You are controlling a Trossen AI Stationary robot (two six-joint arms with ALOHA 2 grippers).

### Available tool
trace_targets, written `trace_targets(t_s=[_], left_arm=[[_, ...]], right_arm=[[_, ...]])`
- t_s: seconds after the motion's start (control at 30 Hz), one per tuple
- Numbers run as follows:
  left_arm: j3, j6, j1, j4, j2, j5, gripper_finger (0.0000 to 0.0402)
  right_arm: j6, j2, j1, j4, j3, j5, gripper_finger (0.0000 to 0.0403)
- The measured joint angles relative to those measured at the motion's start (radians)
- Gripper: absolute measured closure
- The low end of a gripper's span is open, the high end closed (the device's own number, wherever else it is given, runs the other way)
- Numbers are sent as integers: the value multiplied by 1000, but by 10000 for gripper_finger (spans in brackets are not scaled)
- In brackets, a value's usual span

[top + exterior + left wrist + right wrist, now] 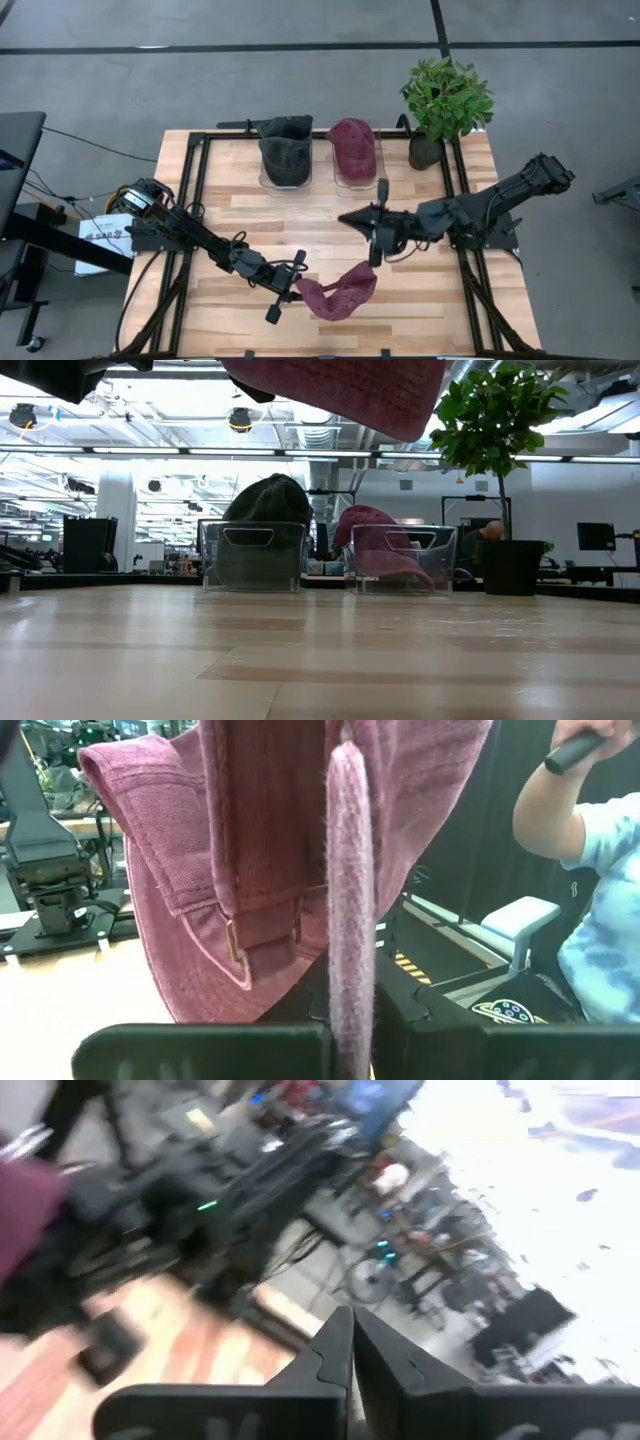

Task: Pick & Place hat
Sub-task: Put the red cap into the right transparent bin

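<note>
- Looking down from the high view, the left gripper (288,290) sits near the table's (230,210) front edge, pinching one end of a maroon hat (340,293) that hangs loose in the air.
- Same view, the right gripper (352,218) is around mid-table, just above and beside the hat, fingers pressed together on nothing.
- At the back there are two clear bins: the left bin (285,165) has a dark grey hat (285,148) in it, the right bin (354,165) has another maroon hat (353,145). A potted plant (444,105) stands just beside the right bin.
- Low view: the held hat (345,392) dangles in at the top, well clear of the tabletop. Both bins and the plant (500,470) line up at the far edge.
- Left wrist view: the hat's strap (350,910) is clamped between the fingers (200,1052), with the buckle and brim hanging right in front. A person in a light blue shirt (590,890) shows behind.
- Right wrist view: the fingers (330,1370) meet at the tips, nothing between them.
</note>
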Motion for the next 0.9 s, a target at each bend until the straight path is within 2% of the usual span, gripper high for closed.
trace_targets(t_s=[0.17, 0.4, 0.63, 0.9], left_arm=[[0, 3, 0, 1, 0, -4, 380], [0, 4, 4, 15, 0, -16, 380], [0, 4, 4, 15, 0, -16, 380], [0, 4, 4, 14, 0, -15, 380]], right_arm=[[74, 9, -66, 132, 1, 54, 401], [229, 136, -111, 133, 1, 63, 402], [327, 246, -29, 134, 0, 22, 403], [336, 213, 75, 148, 0, 18, 403]])
